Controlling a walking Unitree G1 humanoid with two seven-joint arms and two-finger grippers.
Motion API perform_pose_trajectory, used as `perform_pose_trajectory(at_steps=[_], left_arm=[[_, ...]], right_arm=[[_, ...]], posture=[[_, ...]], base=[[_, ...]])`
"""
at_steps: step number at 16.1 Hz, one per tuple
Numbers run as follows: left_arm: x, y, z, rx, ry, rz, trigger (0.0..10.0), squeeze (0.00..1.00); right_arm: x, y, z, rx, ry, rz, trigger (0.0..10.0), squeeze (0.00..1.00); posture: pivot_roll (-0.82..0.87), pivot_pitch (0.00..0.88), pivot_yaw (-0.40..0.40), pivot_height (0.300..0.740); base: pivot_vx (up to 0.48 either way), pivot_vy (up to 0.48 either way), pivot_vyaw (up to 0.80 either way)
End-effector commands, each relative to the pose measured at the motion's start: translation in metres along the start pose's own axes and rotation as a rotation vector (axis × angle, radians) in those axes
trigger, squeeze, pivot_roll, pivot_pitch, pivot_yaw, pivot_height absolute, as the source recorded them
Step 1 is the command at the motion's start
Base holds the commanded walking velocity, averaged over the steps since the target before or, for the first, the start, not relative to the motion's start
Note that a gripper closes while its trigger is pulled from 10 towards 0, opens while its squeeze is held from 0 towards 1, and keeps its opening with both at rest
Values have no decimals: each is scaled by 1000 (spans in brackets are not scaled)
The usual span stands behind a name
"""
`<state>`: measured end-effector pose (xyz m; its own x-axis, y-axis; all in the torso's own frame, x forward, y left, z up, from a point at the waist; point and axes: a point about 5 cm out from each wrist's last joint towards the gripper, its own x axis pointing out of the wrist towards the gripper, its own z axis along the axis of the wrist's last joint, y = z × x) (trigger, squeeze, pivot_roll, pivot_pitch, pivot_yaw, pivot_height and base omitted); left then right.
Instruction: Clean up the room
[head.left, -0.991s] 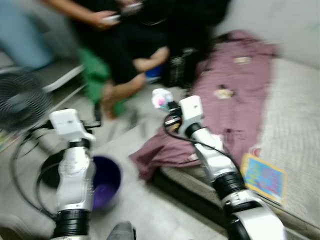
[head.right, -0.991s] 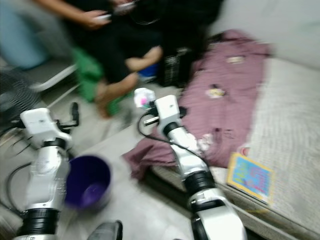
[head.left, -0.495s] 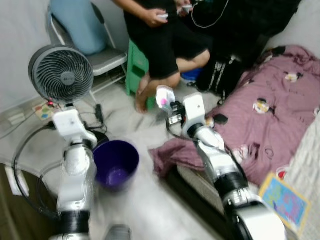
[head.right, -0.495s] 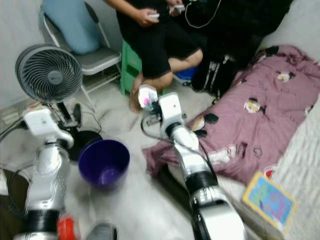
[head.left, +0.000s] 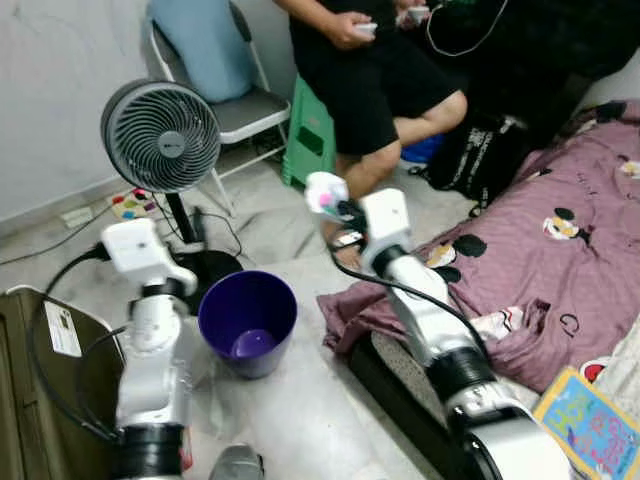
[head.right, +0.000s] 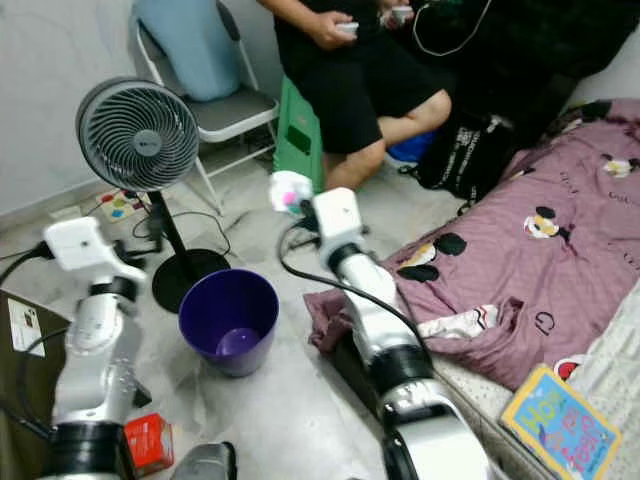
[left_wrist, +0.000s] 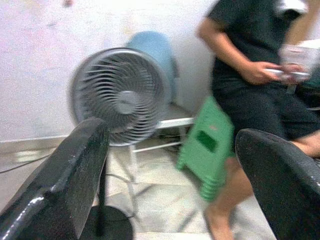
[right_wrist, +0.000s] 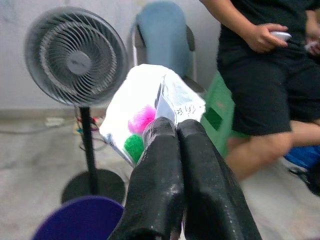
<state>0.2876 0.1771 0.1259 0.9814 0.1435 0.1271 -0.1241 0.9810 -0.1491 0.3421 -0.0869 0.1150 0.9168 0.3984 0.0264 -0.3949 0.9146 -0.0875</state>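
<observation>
Right claw (right_wrist: 175, 131) pinches crinkled wrapper (right_wrist: 150, 107) to right of purple bin (head.right: 230, 320).

Head stereo pair looks down from above both silver arms onto the grey floor, and both eyes catch the round purple plastic bin (head.right: 229, 318) and the grey pedestal fan (head.left: 161, 136). Each wrist camera peers along its own black fingers, close and low, facing that same fan and the green plastic stool (left_wrist: 208, 145).
</observation>
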Motion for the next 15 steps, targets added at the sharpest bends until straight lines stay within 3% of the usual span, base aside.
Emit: perform_pose_trajectory(at_steps=[1,4,5,9,15], left_arm=[[-4,7,0,23,13,10,10000,0],[-11,14,-2,48,16,36,10000,0],[-20,17,-5,49,30,63,10000,0],[-26,11,-9,41,60,25,10000,0],[-26,-6,-10,27,87,-65,10000,0]], right_arm=[[1,1,9,-7,-38,-7,10000,0],[1,0,14,-13,-57,-28,10000,0],[1,4,15,-14,-62,-26,10000,0],[-4,10,10,11,-48,-34,10000,0],[-14,6,2,22,-18,-64,10000,0]], posture=[[85,0,-65,740],[101,0,-77,740],[107,0,-77,740],[93,17,-53,740],[77,49,-29,740]], base=[[0,0,0],[0,0,0],[0,0,800],[0,0,800],[0,0,800]])
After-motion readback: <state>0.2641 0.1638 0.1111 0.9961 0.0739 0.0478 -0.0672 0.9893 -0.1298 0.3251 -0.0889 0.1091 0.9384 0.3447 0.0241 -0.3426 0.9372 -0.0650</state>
